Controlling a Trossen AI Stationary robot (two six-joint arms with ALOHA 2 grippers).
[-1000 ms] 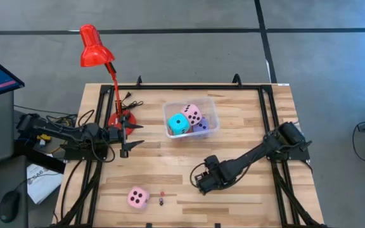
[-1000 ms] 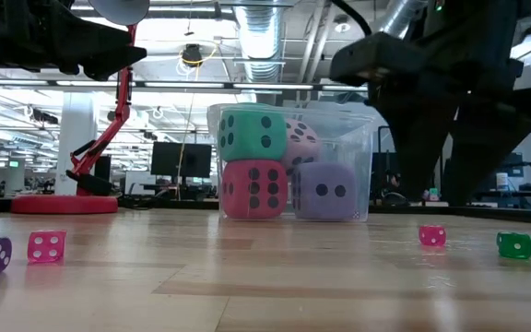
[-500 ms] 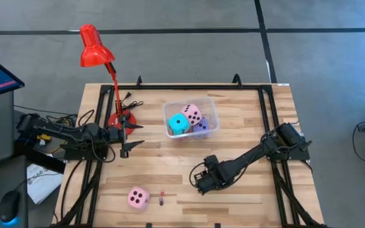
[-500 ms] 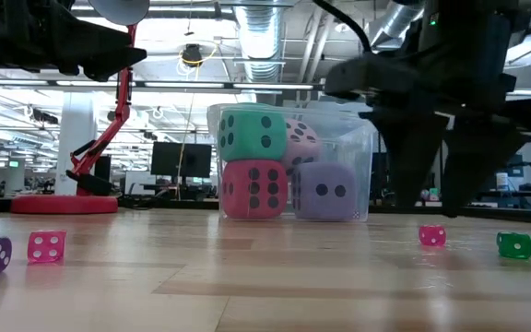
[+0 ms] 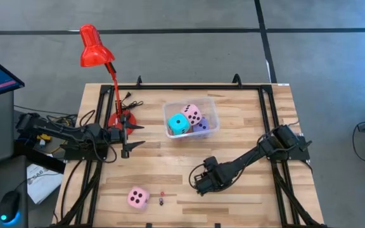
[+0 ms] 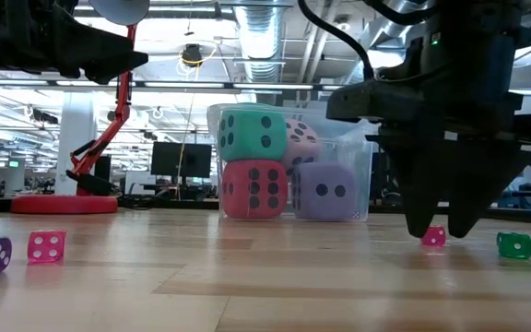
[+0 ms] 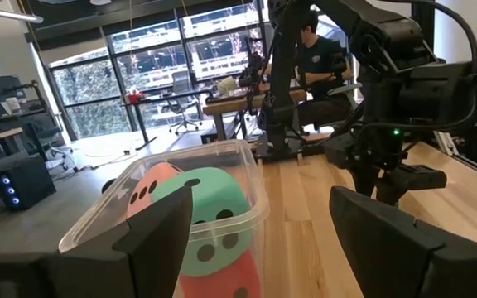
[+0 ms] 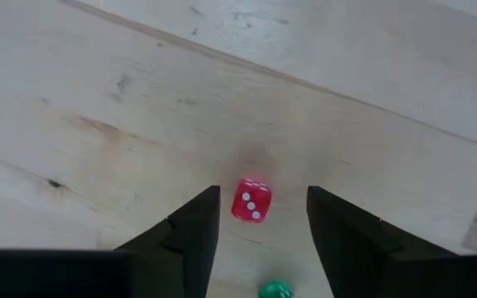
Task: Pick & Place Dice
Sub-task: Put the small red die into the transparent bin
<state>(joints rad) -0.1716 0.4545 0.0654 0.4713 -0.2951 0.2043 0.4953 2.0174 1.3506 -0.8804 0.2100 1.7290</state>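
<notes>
The table [image 5: 246, 120] fills the middle of the high view. A clear bin [image 5: 211, 118] sits just above centre, holding four big dice: cyan [image 5: 179, 123], pink [image 5: 192, 114], lavender [image 5: 201, 126], and a red one [image 6: 254, 189] seen at the bottom in the low view. A fifth, a second pink die [image 5: 137, 197], lies alone at the lower left of the table.

The right arm reaches from the right edge down toward lower centre, its gripper [image 5: 198, 185] pointing down onto the wood. In its wrist view the fingers [image 8: 190, 228] stand apart on either side of a small red die [image 8: 250, 199], not touching it; a small green die [image 8: 275, 290] lies just beside. In the low view the gripper [image 6: 439, 231] hangs right over that red die [image 6: 432, 236], lower than a second ago, its fingers drawn slightly closer.

The left gripper [image 5: 132, 135] waits at centre left by the red lamp [image 5: 96, 47], fingers [image 7: 151, 240] spread, empty, unmoved.
</notes>
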